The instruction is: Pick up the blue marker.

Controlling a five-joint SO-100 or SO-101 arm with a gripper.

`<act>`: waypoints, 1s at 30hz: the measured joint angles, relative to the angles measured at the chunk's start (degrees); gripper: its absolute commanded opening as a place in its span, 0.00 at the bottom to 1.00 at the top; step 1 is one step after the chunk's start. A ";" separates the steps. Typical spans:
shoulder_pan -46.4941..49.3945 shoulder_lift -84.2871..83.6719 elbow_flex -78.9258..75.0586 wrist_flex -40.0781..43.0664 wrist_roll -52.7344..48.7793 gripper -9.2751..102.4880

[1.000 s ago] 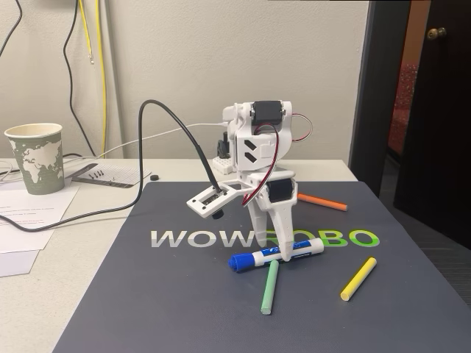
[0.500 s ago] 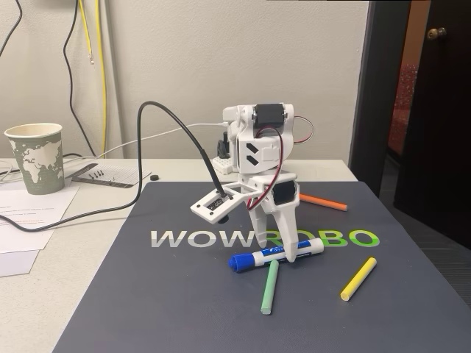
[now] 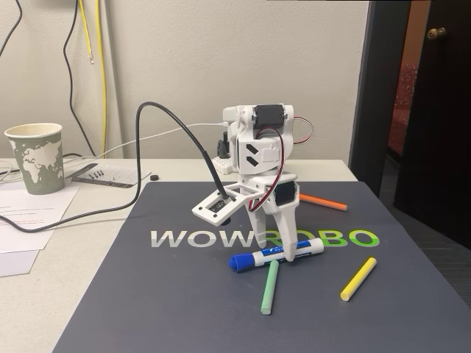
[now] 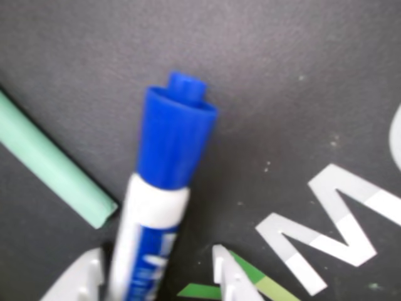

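Note:
The blue marker lies on the dark mat, its blue cap pointing left in the fixed view. My white gripper stands straight down over the barrel's middle, a finger on each side. In the wrist view the blue marker runs up from the bottom edge, cap at the top. The gripper straddles the white barrel there. The left fingertip is close against it. A narrow dark gap shows between the barrel and the right fingertip. The marker still rests on the mat.
A green stick lies just in front of the marker, its end close to the left finger. A yellow stick lies to the right and an orange stick behind. A paper cup, papers and cables sit at left.
The wrist has tilted and shifted slightly, bringing the camera bracket a little lower and to the right. The fingers stay at the marker, which has not moved.

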 measured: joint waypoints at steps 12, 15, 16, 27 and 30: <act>0.00 0.00 0.00 0.00 0.00 0.18; 0.00 0.00 0.00 0.00 0.09 0.17; 0.00 0.00 0.00 0.00 0.09 0.17; 0.00 0.00 -0.44 0.00 2.11 0.10; 0.00 0.00 -1.49 0.00 2.99 0.09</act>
